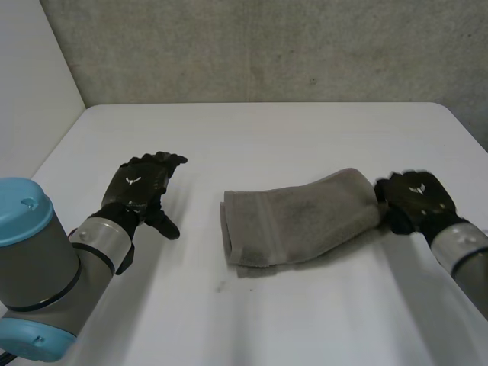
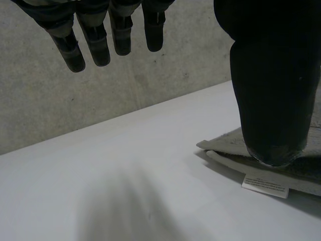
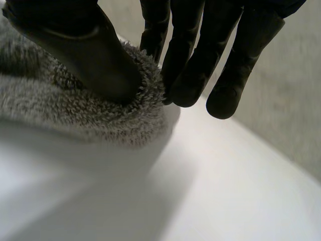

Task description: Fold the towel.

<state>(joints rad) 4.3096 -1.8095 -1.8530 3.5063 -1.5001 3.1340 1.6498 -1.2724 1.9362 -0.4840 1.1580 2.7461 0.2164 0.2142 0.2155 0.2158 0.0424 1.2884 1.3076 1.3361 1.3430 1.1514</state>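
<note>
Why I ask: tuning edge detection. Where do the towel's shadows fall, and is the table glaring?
Head view: soft, narrow shadow under the towel along its near edge; table evenly lit, no glare. Left wrist view: thin dark line under the edge by the label. Right wrist view: broad soft shadow beneath the fold.

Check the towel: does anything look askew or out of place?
Yes. The towel lies slanted across the table. Its layers are offset at the end nearer the left hand, and a label pokes out there. The right hand pinches the other end.
</note>
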